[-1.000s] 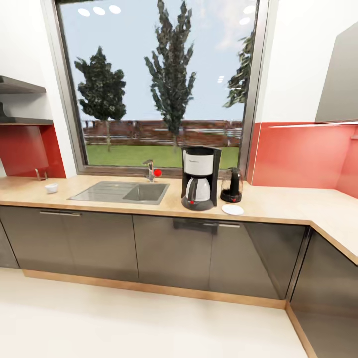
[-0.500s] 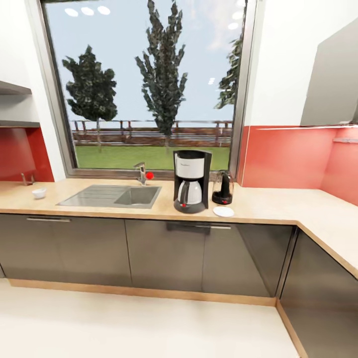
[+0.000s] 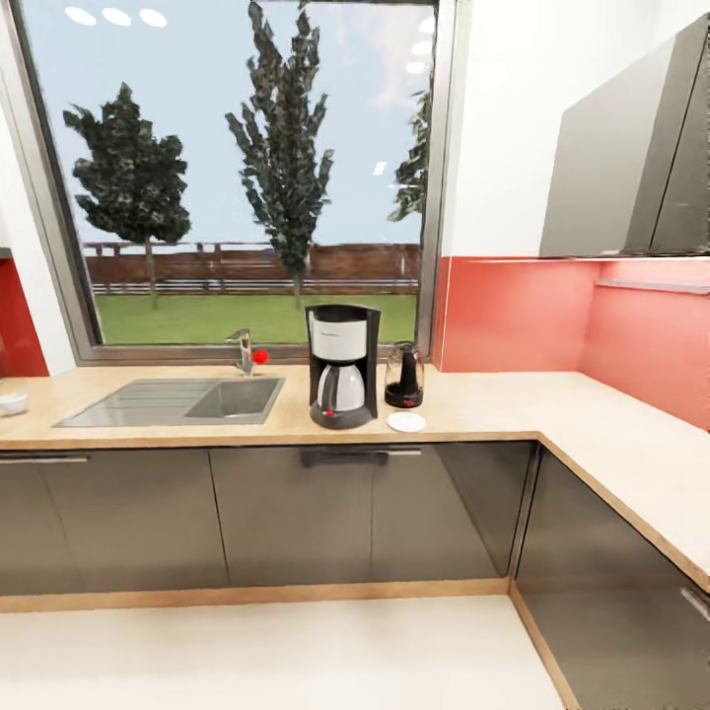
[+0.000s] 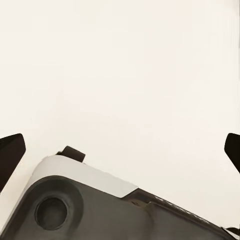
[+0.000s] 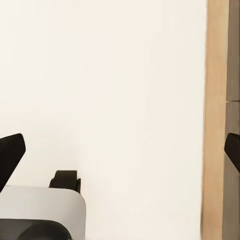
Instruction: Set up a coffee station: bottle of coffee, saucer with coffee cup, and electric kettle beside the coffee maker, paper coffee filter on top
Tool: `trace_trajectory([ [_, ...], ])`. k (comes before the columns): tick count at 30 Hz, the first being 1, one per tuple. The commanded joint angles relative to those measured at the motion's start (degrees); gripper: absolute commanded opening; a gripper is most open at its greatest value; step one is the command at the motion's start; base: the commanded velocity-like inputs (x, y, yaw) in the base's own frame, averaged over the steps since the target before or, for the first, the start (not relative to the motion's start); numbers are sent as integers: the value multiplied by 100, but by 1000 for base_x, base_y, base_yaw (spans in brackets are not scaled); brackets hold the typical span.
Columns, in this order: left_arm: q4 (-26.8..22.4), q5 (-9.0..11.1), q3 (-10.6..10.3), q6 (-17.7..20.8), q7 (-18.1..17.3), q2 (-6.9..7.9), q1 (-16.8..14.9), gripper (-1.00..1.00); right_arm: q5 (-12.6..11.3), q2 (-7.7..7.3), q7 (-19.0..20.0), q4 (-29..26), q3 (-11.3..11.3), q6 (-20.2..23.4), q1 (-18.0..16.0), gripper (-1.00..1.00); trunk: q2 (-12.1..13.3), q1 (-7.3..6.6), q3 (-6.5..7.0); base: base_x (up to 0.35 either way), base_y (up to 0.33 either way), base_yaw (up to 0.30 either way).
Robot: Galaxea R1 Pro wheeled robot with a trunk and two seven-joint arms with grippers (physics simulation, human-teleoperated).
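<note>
On the wooden countertop (image 3: 493, 399) under the window (image 3: 237, 177), the coffee maker (image 3: 341, 365) stands upright just right of the sink (image 3: 187, 399). The electric kettle (image 3: 404, 377) stands close on its right, slightly farther back, and the white saucer (image 3: 406, 422) lies flat just in front of the kettle, near the counter's front edge. A small white cup (image 3: 12, 402) sits far to the left on the same counter, well apart from the saucer. A tap (image 3: 244, 352) with a red knob rises behind the sink.

The left gripper (image 4: 120, 150) hangs over pale floor (image 4: 120, 75), its dark fingertips (image 4: 10, 152) spread wide with nothing between them. The right gripper (image 5: 120, 150) is likewise spread wide and empty above the floor, near the wooden plinth (image 5: 217, 120) of the cabinets.
</note>
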Motion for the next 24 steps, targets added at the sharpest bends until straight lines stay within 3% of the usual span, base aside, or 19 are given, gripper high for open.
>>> trace_trajectory([
  [1, 13, 64, -34, -56, -10, 4, 1, 100, 59, -1, -24, 20, -10, -31, -8, 100, -4, 0, -4, 0, 8, -62],
  [11, 180, 72, -4, -113, -10, 3, -6, 100, 74, 29, -35, 25, -9, -31, -8, 100, -4, 0, 0, 90, 217, -17],
  [24, 196, 5, -31, -137, -17, -14, -7, 100, 80, 53, -42, 27, -9, -43, -8, 100, -4, 0, 0, 270, 230, 0],
])
